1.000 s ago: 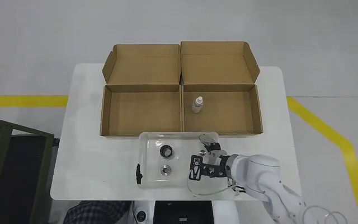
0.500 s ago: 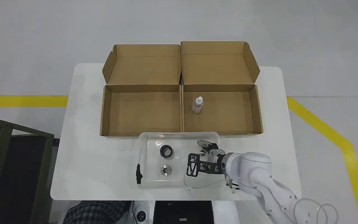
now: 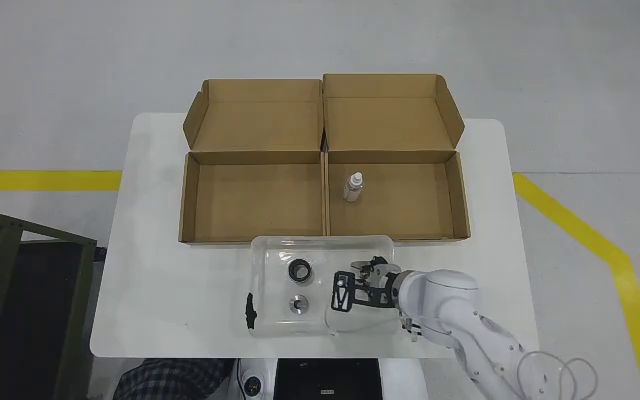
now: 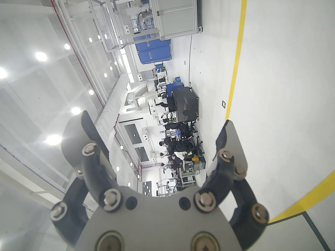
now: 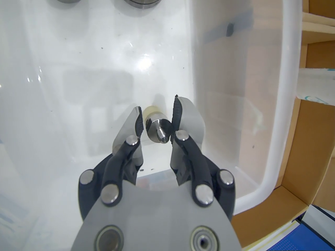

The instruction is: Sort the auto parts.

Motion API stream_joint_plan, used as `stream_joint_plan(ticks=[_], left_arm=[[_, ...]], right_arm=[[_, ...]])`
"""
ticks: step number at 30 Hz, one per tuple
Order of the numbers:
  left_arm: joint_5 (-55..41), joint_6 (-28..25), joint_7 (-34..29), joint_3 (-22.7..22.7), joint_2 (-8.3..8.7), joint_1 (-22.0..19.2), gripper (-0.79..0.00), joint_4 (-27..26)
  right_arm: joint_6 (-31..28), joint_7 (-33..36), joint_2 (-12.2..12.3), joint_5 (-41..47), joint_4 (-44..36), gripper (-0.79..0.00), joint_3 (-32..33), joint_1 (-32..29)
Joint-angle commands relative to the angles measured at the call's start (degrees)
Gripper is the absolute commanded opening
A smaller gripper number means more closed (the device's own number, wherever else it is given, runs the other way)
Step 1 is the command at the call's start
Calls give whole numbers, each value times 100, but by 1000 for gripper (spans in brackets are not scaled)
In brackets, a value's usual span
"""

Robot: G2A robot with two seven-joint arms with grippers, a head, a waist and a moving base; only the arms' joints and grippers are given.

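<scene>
Right gripper (image 3: pixel 338 292) has slid a bit left across the clear bin (image 3: pixel 320 240) since a second ago, forearm following; parts in the bin and boxes have not moved. Task part is a small metal fitting (image 5: pixel 156 127): hex body, short threaded tip, cream-coloured far end. It lies on the bin floor near the wall on the cardboard side. The right wrist view has the finger pads (image 5: pixel 138 122) on both sides of the fitting, but the gripper is still closing and does not hold it yet; in the top view the gripper covers the fitting. Left gripper (image 4: pixel 157 121) is pointed out at the room, fingers spread wide, nothing between them. Left to right in the top view: white table (image 3: pixel 150 250), a black clip (image 3: pixel 248 311) on the bin's left edge, left cardboard box (image 3: pixel 255 200) with a bare floor, then in the bin a black ring (image 3: pixel 298 270) and just nearer the robot a round metal piece (image 3: pixel 297 303), both left of the right gripper and apart from it. Right cardboard box (image 3: pixel 410 200) holds one small white bottle-shaped part (image 3: pixel 352 185), upright near its left wall. Both boxes sit side by side, touching, beyond the bin, lids folded back.
</scene>
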Motion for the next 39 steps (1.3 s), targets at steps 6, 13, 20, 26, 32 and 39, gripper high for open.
stream_joint_plan(ticks=[6, 13, 20, 26, 32, 39], left_arm=[[0, 0, 0, 0, 0, 0, 0, 0], [0, 0, 0, 0, 0, 0, 0, 0], [0, 0, 0, 0, 0, 0, 0, 0], [0, 0, 0, 0, 0, 0, 0, 0], [0, 0, 0, 0, 0, 0, 0, 0], [0, 0, 0, 0, 0, 0, 0, 0]], right_arm=[[38, -66, 5, 81, -149, -785, -18, -19], [63, -528, 27, 380, -283, -785, 74, -134], [72, -1368, 75, 332, -468, -785, 183, -335], [333, -2431, 115, 433, -496, -785, 459, -564], [482, -3496, 157, 705, -476, -785, 880, -699], [619, -4368, 199, 1011, -544, -785, 1348, -886]])
